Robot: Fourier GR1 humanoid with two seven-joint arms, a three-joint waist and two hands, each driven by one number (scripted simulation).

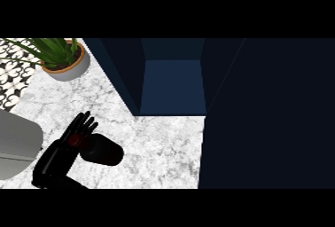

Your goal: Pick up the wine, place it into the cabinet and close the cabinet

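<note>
The white-and-grey marbled counter [157, 146] fills the lower left and middle of the head view. Its open stretch runs from the potted plant [62, 57] at the upper left down to the lower edge, and rightward until a dark navy panel [268, 115] cuts it off in a straight vertical line. At the top centre the cabinet [173, 84] stands open: two dark side walls angle inward and frame a flat, lighter blue inner floor whose front edge meets the marble. The bare marble directly before that opening is the widest free room in view. A patterned black-and-white tile [13, 75] strip borders the counter at the far left, and a smooth, rounded grey body [16, 144] intrudes from the left edge.

The plant has long green blades in a round pot, grey below with a tan rim. The wine bottle [101, 150] is dark and glossy, with a rounded cylindrical body and a dark red cap end [76, 140] toward the left.

The bottle sits on the lower left of the counter, well short of the cabinet opening and below-left of it. The left hand [73, 133], black and coming up from the lower edge, lies against the bottle's cap end with its fingers extended upward past the neck, not curled round it; the body juts out to the hand's right.
</note>
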